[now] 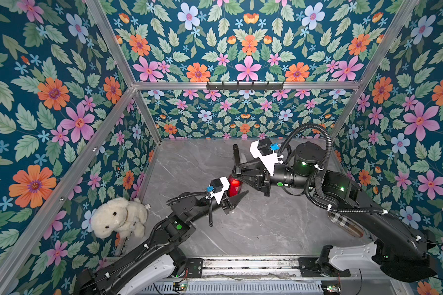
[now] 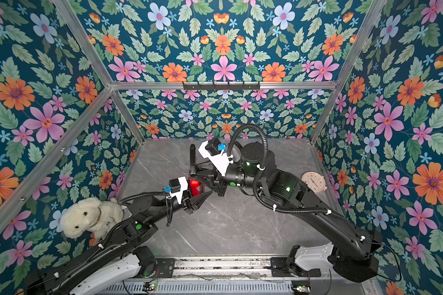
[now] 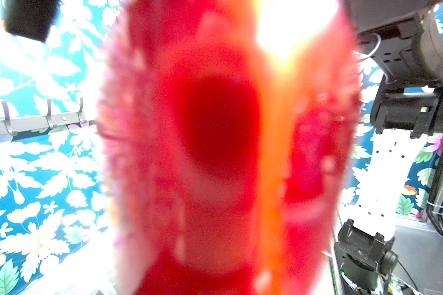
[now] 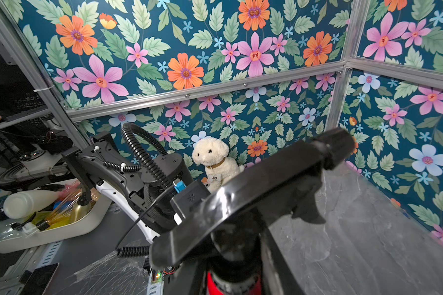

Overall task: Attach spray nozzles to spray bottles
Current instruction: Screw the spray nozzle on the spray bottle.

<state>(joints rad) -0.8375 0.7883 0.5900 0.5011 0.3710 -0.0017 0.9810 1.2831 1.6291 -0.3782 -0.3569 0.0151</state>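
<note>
Left wrist view gives you almost only the red bottle point(image 3: 215, 153). It is so near to the lens that it is a red blur with a bright streak of light on it. Both top views explain this: the left gripper point(image 1: 237, 191) is closed on this bottle. One black finger point(image 1: 237, 198) lies along the bottle's near side, and the other is hidden behind the bottle. The bottle stands upright about in the middle of the table point(image 1: 266, 229). You cannot tell if its base touches the surface, because the gripper covers it.

The right gripper point(image 1: 235, 172) reaches in from the right edge of the table. Its jaws are closed around the neck of the black spray nozzle point(image 4: 253, 184), which sits on top of the red bottle. In the right wrist view the nozzle head lies across the picture just before the lens, with the trigger hanging under it. A strip of red shows directly below the black collar. You cannot tell from any view if the collar is screwed fully down.

A plush dog point(image 1: 118, 217) sits at the near left corner of the table, against the wall. A pale round disc point(image 2: 313, 181) lies at the right edge, partly behind the right arm. A hook rail point(image 1: 244, 85) is on the back wall.
</note>
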